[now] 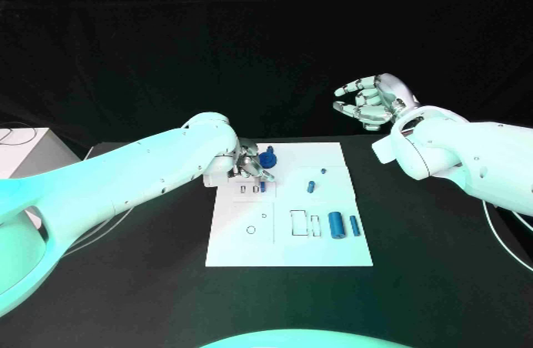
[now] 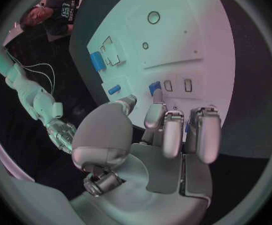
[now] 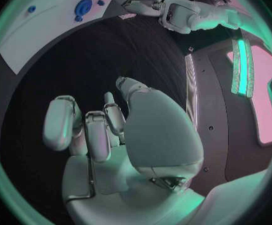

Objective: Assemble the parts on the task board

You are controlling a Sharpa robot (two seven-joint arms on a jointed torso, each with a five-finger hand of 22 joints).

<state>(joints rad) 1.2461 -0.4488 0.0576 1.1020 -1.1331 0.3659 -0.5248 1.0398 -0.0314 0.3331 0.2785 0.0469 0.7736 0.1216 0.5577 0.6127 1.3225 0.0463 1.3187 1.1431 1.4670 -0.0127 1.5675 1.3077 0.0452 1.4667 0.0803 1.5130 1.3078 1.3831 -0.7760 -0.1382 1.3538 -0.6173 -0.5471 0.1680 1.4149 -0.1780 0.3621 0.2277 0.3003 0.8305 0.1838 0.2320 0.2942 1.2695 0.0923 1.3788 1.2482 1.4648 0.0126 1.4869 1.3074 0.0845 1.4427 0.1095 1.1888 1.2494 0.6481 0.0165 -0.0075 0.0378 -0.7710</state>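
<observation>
On the black counter [image 1: 133, 286] lies the white task board [image 1: 291, 244]. The left hand [image 1: 246, 165] works at its far left corner, fingers [image 2: 154, 116] mostly closed but empty above a blue part [image 1: 270, 158]. The right hand [image 1: 372, 100] hovers well apart, fingers curled, empty.

A black table [image 1: 133, 286] fills the foreground; black backdrop from ten to two o'clock; white box [image 1: 25, 152] at nine o'clock.
</observation>
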